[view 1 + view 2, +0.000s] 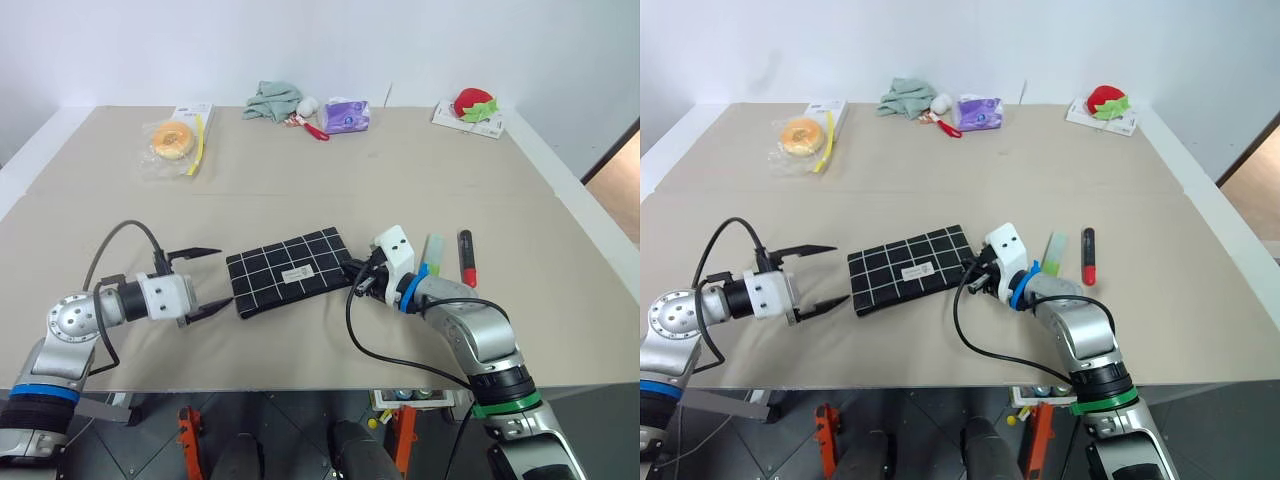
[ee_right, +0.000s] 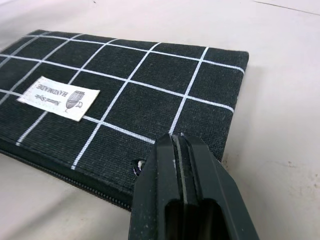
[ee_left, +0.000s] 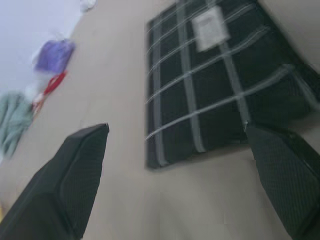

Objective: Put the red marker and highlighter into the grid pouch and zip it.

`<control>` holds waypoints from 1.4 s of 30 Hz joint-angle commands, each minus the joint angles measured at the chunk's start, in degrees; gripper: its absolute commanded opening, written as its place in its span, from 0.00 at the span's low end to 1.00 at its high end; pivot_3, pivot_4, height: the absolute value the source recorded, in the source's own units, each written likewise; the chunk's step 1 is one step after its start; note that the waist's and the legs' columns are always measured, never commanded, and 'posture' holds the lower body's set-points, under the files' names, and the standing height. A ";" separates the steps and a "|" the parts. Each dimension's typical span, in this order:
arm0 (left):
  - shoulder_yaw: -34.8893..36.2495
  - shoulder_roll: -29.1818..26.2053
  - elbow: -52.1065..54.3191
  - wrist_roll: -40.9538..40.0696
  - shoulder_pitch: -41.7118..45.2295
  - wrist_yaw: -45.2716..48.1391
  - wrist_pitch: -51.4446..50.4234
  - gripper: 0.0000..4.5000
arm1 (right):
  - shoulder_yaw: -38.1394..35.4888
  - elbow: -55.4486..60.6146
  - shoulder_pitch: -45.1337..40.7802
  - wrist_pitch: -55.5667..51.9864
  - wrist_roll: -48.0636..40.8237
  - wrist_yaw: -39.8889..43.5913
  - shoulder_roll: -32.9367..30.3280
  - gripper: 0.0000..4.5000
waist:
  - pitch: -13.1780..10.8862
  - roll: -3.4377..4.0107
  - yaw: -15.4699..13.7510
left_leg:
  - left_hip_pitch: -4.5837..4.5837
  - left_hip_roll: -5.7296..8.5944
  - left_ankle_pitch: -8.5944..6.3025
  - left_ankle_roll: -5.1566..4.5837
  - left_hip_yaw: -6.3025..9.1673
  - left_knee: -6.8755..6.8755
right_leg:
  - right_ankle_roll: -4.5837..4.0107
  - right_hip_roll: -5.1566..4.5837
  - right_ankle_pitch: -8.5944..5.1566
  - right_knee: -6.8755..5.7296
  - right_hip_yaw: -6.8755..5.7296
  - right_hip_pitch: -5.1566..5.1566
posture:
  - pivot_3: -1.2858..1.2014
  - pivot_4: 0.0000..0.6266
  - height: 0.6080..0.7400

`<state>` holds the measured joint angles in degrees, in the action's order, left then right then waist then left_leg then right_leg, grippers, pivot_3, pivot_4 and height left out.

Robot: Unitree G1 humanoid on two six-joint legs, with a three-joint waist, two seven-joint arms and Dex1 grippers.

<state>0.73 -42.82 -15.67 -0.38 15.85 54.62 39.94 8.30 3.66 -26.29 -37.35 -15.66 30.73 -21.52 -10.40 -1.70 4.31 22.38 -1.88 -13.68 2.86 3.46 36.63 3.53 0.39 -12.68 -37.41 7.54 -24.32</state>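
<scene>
Right wrist view: shut right claw (image 2: 175, 165) hides grid pouch (image 2: 125, 100) zipper end; left claw (image 1: 205, 283) wide

- Beige table (image 1: 300, 190) carries everything.
- Grid pouch (image 1: 290, 270) lies flat mid-table.
- Highlighter (image 1: 432, 254) and red marker (image 1: 466, 257) lie beside it.
- Bagged donut (image 1: 172, 142), green cloth (image 1: 272, 100), purple packet (image 1: 347, 115) along the far edge.

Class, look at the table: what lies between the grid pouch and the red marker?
In the left eye view, the right hand and the highlighter lie between the grid pouch and the red marker.
</scene>
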 commanded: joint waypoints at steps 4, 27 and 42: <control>-3.94 -2.86 -7.81 11.72 3.82 -5.42 20.60 1.00 | 0.96 -0.78 1.03 -1.44 2.11 -0.87 0.25 0.01 | 0.05 -0.03 -0.01 | -0.06 0.02 0.05 -0.06 0.00 0.00 | 0.11 -0.01 0.03 0.01 0.01 0.07 | 0.52 0.24 1.00; -15.14 0.64 -30.96 51.56 22.97 -44.99 39.27 1.00 | 0.48 2.35 1.44 -3.27 3.16 -1.56 1.46 0.01 | 0.46 0.10 -0.24 | -0.29 0.09 0.18 -0.25 0.10 0.02 | 0.37 -0.02 0.11 0.01 -0.02 0.36 | 0.52 0.24 1.00; -28.29 0.42 -36.23 61.03 28.34 -63.44 35.58 0.32 | 0.10 4.33 1.75 -4.60 2.87 -1.63 1.04 0.00 | 0.74 0.45 -0.42 | -0.33 0.15 0.21 -0.22 0.13 0.02 | 0.46 -0.07 0.11 0.01 -0.03 0.42 | 0.52 0.24 1.00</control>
<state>-25.02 -42.08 -50.50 58.11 44.59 -8.39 76.71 8.52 6.80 -25.11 -41.45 -12.68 28.75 -20.21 -9.66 -1.25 3.89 22.05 -1.71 -13.47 2.65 3.61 36.65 3.99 0.31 -12.58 -37.40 7.49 -23.87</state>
